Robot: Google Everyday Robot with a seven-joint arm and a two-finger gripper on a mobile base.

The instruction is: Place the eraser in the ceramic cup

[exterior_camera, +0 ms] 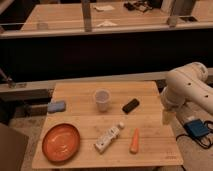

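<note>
Eraser (131, 105) lies flat on the wooden table (75, 92), at 3 o'clock from the upright cup (102, 100), near it but not touching. The white arm (187, 87) curves down beside the table's right edge. Its gripper (167, 117) hangs pointing downward at 3 o'clock from the eraser, well apart; open or closed, I cannot tell. Around the cup: block (56, 106) at 9, plate (61, 142) at 7, bottle (108, 137) at 6, carrot (135, 141) at 5.
</note>
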